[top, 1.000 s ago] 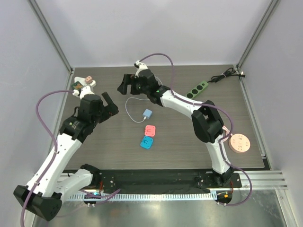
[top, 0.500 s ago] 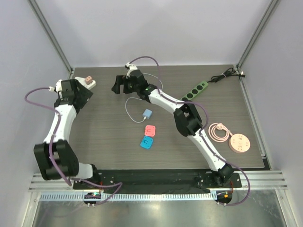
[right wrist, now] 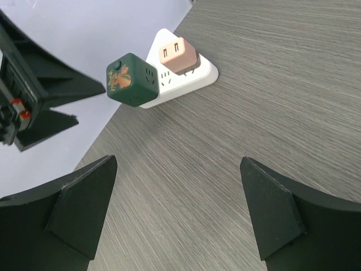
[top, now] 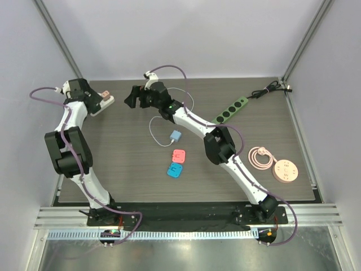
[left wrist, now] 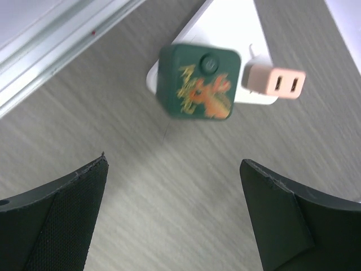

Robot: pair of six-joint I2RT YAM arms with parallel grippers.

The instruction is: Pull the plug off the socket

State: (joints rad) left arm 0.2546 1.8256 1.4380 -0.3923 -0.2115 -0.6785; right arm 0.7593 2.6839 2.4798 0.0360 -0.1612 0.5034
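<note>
A white socket block lies in the table's far left corner. Two plugs sit in it: a dark green cube plug with an orange deer on top, and a pink plug beside it. My left gripper hovers open just short of the green plug, nothing between its fingers. My right gripper is open too, over bare table, facing the socket, the green plug and the pink plug from the other side. In the top view the left gripper covers the green plug.
A small blue charger with a white cable, a pink pad and a blue pad lie mid-table. A green power strip is at the back right, a round pink socket with coiled cord at the right. The wall stands close behind the socket.
My left arm has swung from mid-left up into the far left corner, over the socket. The right gripper has slid left toward the socket. Both stayed open.
</note>
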